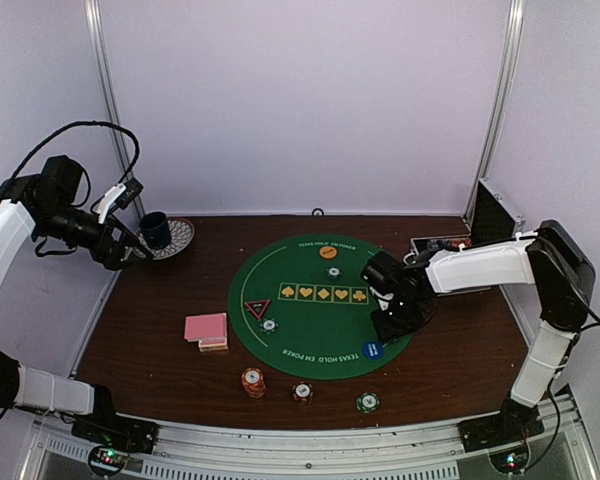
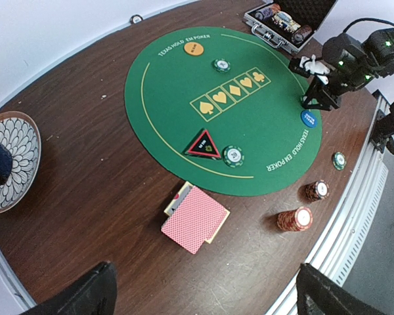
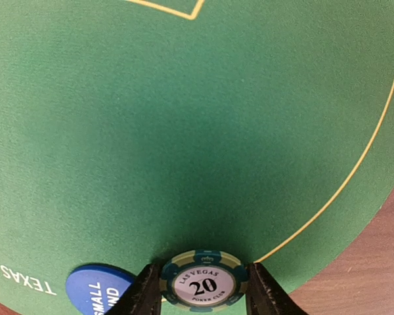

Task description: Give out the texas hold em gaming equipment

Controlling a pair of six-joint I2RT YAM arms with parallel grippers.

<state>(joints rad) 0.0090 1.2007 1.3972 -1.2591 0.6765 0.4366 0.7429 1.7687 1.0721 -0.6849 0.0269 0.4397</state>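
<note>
Soft, even light: the pale walls (image 1: 300, 100) are bright, the brown worktop (image 1: 150, 340) darker, and shadows are faint. The left wrist view bows the worktop's edge, and the left fingers (image 2: 85, 292) are dark blurs in its bottom corners. In the right wrist view a broad soft shadow dims the middle of the green mat (image 3: 184, 98); the poker chip (image 3: 202, 281) reads sharp.

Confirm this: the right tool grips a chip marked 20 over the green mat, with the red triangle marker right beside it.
Wrong marker. Beside the chip lies the blue disc, not the red triangle, which sits across the green mat. The right wrist view shows it. The rest holds: the right tool grips the chip marked 20.
</note>
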